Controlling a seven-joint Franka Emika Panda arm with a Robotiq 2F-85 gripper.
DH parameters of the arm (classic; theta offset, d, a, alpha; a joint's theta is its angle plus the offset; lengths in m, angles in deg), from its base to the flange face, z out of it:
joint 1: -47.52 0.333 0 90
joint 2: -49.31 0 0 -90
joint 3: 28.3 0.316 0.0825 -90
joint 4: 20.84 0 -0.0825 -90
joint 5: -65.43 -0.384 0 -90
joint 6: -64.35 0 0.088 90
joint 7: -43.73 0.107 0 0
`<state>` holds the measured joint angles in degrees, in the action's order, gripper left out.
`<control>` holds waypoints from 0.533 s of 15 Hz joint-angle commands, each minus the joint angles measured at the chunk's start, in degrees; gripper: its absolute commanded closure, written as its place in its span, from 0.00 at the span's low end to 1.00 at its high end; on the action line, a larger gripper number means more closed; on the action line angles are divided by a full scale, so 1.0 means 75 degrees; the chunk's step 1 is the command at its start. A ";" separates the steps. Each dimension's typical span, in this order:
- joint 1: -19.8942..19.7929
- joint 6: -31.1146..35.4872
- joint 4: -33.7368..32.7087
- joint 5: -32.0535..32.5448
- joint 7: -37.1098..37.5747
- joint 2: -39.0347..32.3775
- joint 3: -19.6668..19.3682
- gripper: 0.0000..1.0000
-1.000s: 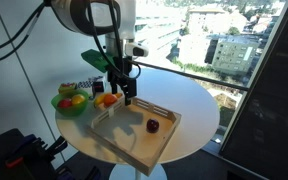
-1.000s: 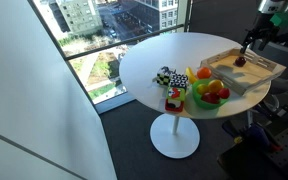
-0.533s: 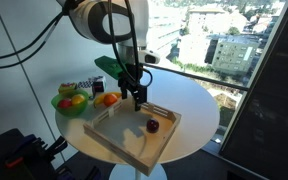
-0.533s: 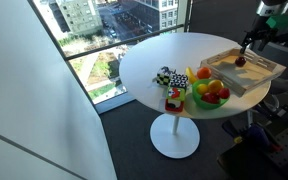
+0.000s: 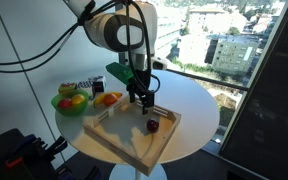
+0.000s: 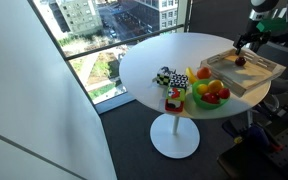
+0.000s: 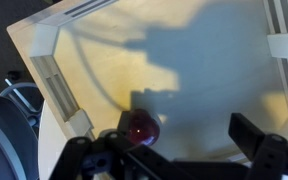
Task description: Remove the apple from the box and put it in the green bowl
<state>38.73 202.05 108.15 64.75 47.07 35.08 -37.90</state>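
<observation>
— Seen the apple?
— Yes: lying in the box, toward its right side, just below the gripper.
— Gripped?
— No: spread wide, hanging above, holding nothing, not touching it.

round white table | orange fruit | black-and-white item on table
</observation>
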 commanded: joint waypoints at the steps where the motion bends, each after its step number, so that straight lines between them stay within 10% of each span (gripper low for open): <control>1: -0.0021 0.0001 -0.0441 -0.0034 0.0131 -0.0462 0.0005 0.00; 8: -0.0051 0.0122 -0.0823 -0.0012 0.0123 -0.1039 -0.0024 0.00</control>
<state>38.68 202.20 104.12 64.75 47.08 29.29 -37.91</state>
